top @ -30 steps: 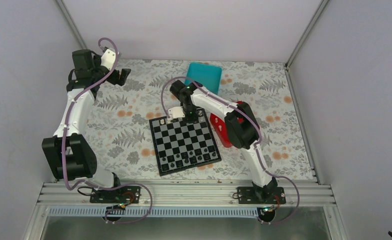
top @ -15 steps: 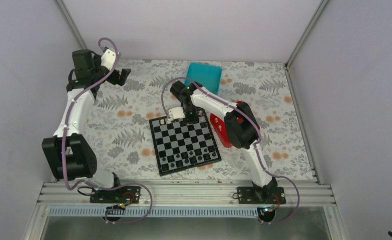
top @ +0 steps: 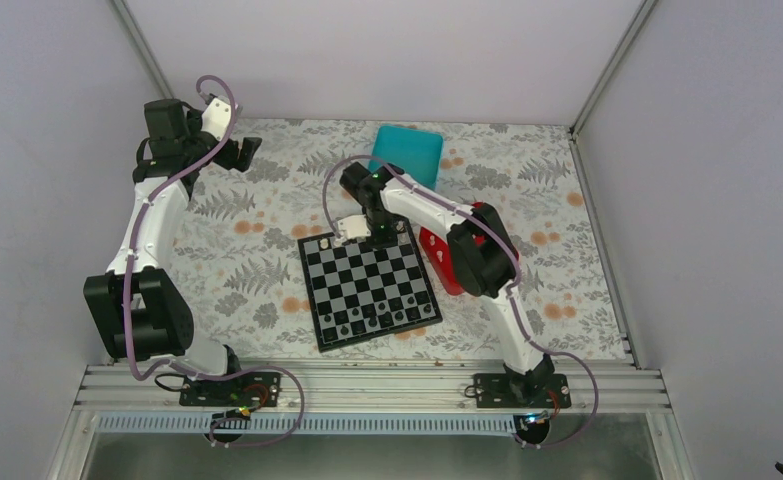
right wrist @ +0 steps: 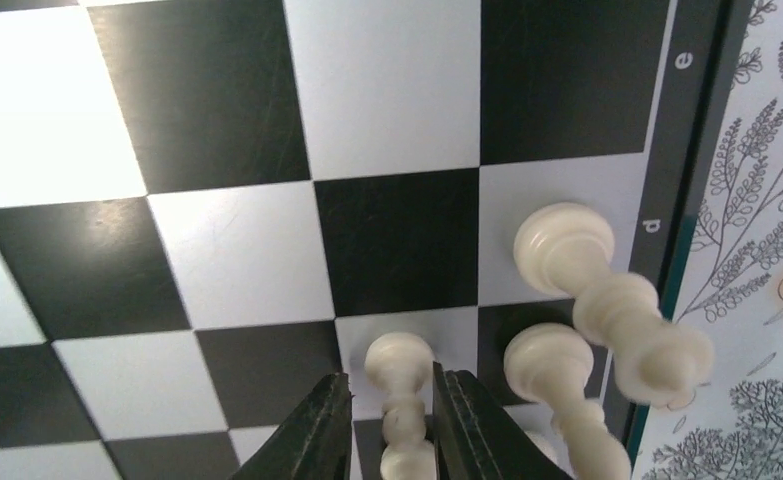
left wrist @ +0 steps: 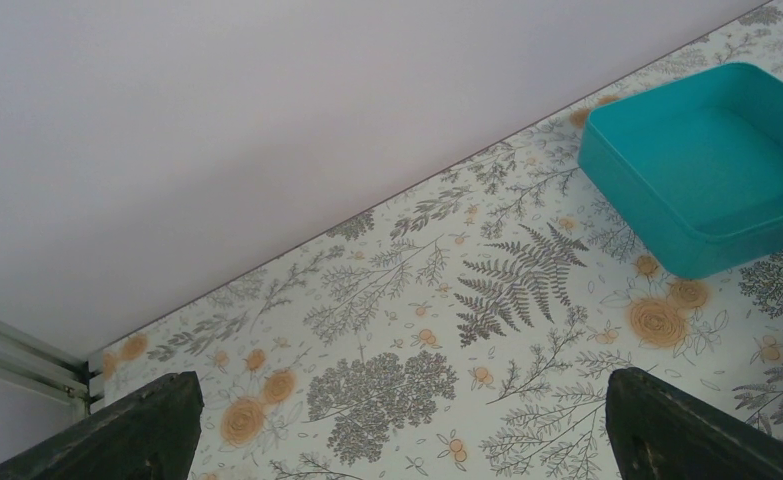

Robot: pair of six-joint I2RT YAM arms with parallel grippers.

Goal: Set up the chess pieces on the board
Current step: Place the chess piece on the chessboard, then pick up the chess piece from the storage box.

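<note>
Pawn right in the slot of the right pincer, and that is what the coming move turns on! The white pawn stands upright on the board, one row in from the board's far edge, with one of the fingers on either side. Its long axis runs roughly along those fingers. The gap is narrow. The right-hand finger looks to be brushing the pawn and the other sits just beside it, so I cannot tell whether the jaws are pinching it or have let go.

Two taller white pieces crowd in close. One is on the next square over, and another stands by the letter d on the border. Any way out has to be straight back along the pawn's axis, I'd say, because a sideways drift toward that edge could knock a neighbour over.

Which arm is nearer? No contest: the right one. The left pincer is spread wide over the far left part of the desk, well apart from the board, looking toward the teal box.

Dark pieces line the board's near rows. White's far rows look mostly bare, so by my reckoning there is plenty left to place.
</note>
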